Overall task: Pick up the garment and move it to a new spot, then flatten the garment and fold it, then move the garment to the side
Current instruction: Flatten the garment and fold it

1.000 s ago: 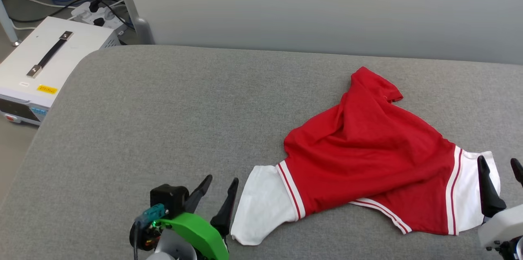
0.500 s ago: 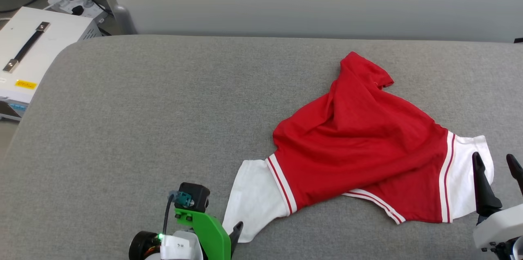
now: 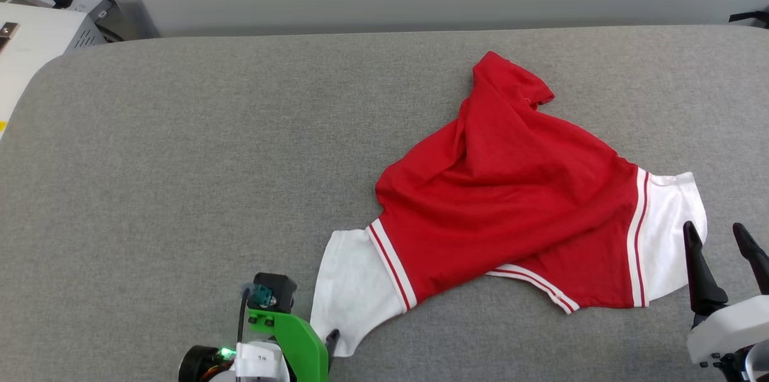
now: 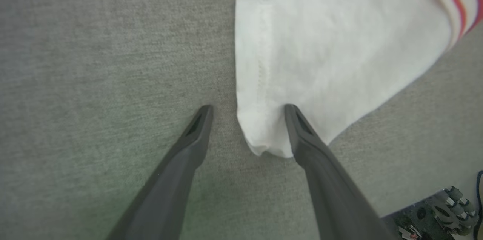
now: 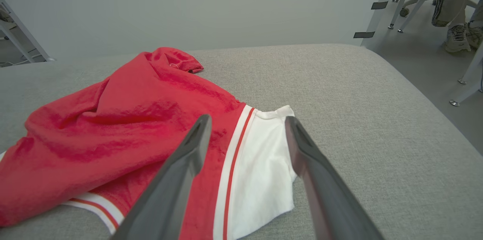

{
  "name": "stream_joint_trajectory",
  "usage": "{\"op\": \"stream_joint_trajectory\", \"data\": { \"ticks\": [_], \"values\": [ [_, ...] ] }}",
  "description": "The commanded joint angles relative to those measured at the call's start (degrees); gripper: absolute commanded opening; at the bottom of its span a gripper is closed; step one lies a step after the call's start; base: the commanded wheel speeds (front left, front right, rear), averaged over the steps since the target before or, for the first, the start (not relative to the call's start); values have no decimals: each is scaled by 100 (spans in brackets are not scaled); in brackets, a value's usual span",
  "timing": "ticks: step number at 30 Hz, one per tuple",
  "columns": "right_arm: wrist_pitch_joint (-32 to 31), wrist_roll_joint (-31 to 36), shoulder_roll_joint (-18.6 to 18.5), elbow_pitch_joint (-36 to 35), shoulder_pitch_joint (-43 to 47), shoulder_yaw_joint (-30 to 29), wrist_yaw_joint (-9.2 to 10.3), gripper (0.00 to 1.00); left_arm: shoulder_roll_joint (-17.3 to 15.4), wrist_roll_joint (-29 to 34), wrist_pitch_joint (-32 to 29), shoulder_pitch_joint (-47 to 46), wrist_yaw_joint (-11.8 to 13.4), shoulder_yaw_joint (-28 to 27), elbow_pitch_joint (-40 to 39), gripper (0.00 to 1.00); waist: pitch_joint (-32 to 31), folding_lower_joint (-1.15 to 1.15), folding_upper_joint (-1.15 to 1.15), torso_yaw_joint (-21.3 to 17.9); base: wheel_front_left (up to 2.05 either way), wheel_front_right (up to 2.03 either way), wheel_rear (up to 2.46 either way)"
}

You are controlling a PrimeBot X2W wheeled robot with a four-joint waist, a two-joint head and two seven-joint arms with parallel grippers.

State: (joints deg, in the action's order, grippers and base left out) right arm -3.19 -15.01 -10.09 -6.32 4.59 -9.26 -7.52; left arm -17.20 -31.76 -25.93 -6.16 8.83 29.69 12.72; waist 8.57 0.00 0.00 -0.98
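The garment (image 3: 504, 190) lies crumpled on the surface (image 3: 180, 160), right of centre. The left hand (image 4: 247, 107), spread, straddles the corner of one white sleeve (image 4: 320, 43). The right hand (image 5: 245, 119), spread, hovers over the other sleeve (image 5: 260, 164). Both should pinch deep, catching both layers, before lifting.

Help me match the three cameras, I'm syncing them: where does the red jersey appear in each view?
Head view: red jersey right of centre, crumpled.
Left wrist view: its white sleeve upper right, corner between the left gripper fingers.
Right wrist view: red jersey left and centre, beyond the right gripper.
Shared landmark: the grey padded surface beneath it.
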Motion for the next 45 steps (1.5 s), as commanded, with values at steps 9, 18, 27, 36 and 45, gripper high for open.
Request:
{"op": "stream_joint_trajectory", "data": {
  "ticks": [9,18,27,36,45],
  "values": [
    [-129,-3,-197,168,27,125,3,100,144,-232,767,-158,-193,-296,504,0,-160,0,0,112,0,0,0],
    [-610,-11,-296,359,213,158,3,100,-42,-349,2238,-259,-288,-1061,-165,0,-440,0,0,264,0,0,0],
    [-1447,108,-365,389,310,-78,3,100,-343,-430,2112,114,-9,-1333,-851,0,-345,0,0,408,0,0,0],
    [-2871,176,-530,522,-114,-319,3,100,-548,-595,1340,450,187,-1228,-1687,0,-75,0,0,578,0,0,0],
    [-3356,205,-763,1053,-534,-74,3,100,-611,-629,1030,405,275,-1155,-2179,0,163,0,0,779,0,0,0]
  ]
}}
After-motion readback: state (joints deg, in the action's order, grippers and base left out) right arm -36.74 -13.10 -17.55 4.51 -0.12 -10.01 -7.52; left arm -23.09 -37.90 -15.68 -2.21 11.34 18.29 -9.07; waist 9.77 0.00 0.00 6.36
